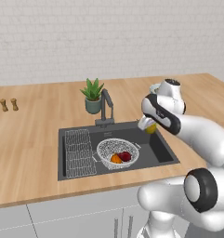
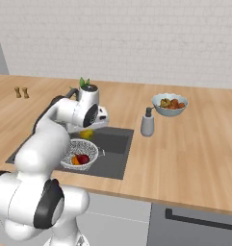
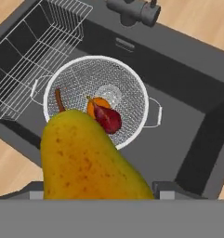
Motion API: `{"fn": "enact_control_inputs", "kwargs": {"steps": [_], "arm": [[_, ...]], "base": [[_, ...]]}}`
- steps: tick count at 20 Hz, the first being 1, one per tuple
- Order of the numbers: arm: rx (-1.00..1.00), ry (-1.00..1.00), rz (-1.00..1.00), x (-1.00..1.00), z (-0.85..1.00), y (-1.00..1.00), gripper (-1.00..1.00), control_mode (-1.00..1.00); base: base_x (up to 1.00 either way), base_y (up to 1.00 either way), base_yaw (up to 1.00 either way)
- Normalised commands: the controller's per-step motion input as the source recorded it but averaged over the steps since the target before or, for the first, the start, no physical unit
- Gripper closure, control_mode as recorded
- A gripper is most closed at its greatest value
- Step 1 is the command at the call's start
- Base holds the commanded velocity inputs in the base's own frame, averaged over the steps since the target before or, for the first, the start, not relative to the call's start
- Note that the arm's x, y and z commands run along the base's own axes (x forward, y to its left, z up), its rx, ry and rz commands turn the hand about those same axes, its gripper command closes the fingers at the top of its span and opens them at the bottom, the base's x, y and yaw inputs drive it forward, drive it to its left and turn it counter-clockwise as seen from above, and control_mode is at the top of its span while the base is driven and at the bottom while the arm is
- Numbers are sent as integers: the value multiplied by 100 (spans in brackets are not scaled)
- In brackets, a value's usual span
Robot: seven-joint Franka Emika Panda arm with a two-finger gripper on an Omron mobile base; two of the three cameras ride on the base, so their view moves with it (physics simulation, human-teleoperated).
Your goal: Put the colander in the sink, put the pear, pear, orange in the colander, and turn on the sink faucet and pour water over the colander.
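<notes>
My gripper (image 1: 148, 125) is shut on the yellow pear (image 1: 151, 128) and holds it in the air over the sink (image 1: 162, 151), up and to the right of the colander (image 1: 114, 147). In the hand view the yellow pear (image 3: 85, 158) with its brown stem fills the foreground and hides most of the fingers. The round mesh colander (image 3: 127, 79) sits on the sink floor (image 3: 178, 97) with the dark red pear (image 3: 108, 119) and the orange (image 3: 96, 106) inside it. The dark faucet (image 1: 106, 109) stands behind the basin. No water stream shows.
A flat wire rack (image 1: 79, 152) lies in the left part of the sink. A potted plant (image 1: 92, 95) stands behind the faucet. On the counter to the right are a grey bottle (image 2: 147, 122) and a pale fruit bowl (image 2: 169, 104). Two small shakers (image 1: 9, 105) stand far left.
</notes>
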Motion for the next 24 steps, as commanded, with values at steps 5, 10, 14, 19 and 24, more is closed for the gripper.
{"fn": "enact_control_inputs", "kwargs": {"steps": [5,10,14,19,24], "arm": [[12,9,19,16,-46,31,100,-100],[11,-13,17,0,-67,1,100,-100],[6,-21,17,0,-44,15,100,-100],[3,-27,15,0,-32,24,100,-100],[5,-23,19,11,-30,18,100,-100]], "base": [[0,0,0],[0,0,0],[0,0,0],[0,0,0],[0,0,0]]}}
